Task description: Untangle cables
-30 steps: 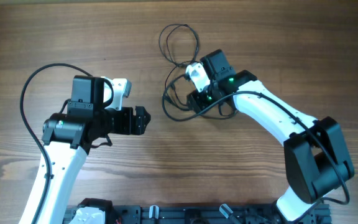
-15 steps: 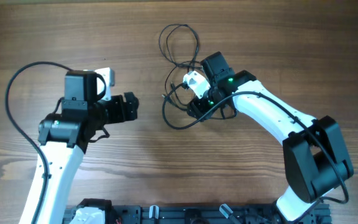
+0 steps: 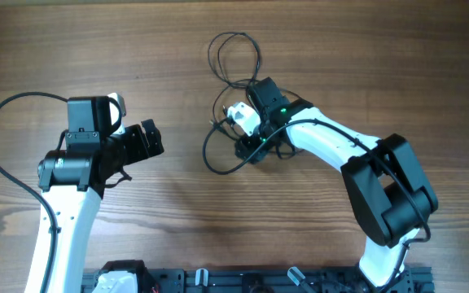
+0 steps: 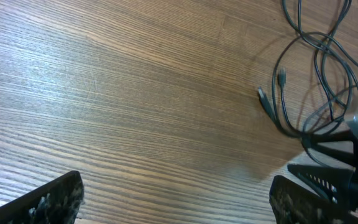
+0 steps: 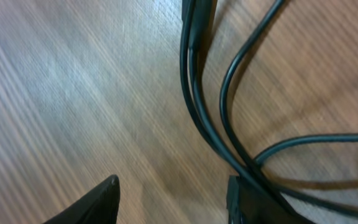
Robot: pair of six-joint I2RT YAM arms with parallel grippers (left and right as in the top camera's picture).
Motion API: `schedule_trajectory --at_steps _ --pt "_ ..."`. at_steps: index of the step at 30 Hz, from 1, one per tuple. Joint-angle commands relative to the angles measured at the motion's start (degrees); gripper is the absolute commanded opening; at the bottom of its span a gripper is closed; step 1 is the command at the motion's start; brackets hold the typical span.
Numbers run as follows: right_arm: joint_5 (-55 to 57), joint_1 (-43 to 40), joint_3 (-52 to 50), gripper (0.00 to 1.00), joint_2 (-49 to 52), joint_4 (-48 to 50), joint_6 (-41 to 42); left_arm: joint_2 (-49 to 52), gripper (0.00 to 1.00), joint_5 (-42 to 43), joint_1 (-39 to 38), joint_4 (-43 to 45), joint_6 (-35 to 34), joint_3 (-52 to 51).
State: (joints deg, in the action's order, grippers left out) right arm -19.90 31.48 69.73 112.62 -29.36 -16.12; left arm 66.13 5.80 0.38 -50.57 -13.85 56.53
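Though tangled, cables [image 5: 191, 106] under R gripper [image 5: 173, 186].

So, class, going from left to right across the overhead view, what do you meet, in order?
left arm → left gripper → cables → right arm

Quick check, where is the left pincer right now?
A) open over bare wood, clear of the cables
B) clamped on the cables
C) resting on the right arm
A: the left pincer has its jaws spread over bare wood, and the cables lie apart from it.
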Motion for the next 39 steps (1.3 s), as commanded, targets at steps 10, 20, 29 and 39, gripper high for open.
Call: schedule_trajectory --at_steps 10,20,29,39 --pt "-2.38 6.51 -0.11 0.57 2.32 22.25 21.11 0.44 0.97 -0.57 0.26 1.36 -0.31 0.68" --pt "8.96 6.51 -0.11 0.56 5.38 24.94 28.33 0.44 0.98 -0.55 0.26 1.27 -0.28 0.68" --pt "19.26 6.47 -0.09 0.62 5.38 26.08 39.1 0.44 0.97 -0.55 0.26 1.27 -0.11 0.68" --pt "18.12 6.47 -0.11 0.53 7.96 26.08 40.5 0.44 0.97 -0.52 0.26 1.09 -0.11 0.68"
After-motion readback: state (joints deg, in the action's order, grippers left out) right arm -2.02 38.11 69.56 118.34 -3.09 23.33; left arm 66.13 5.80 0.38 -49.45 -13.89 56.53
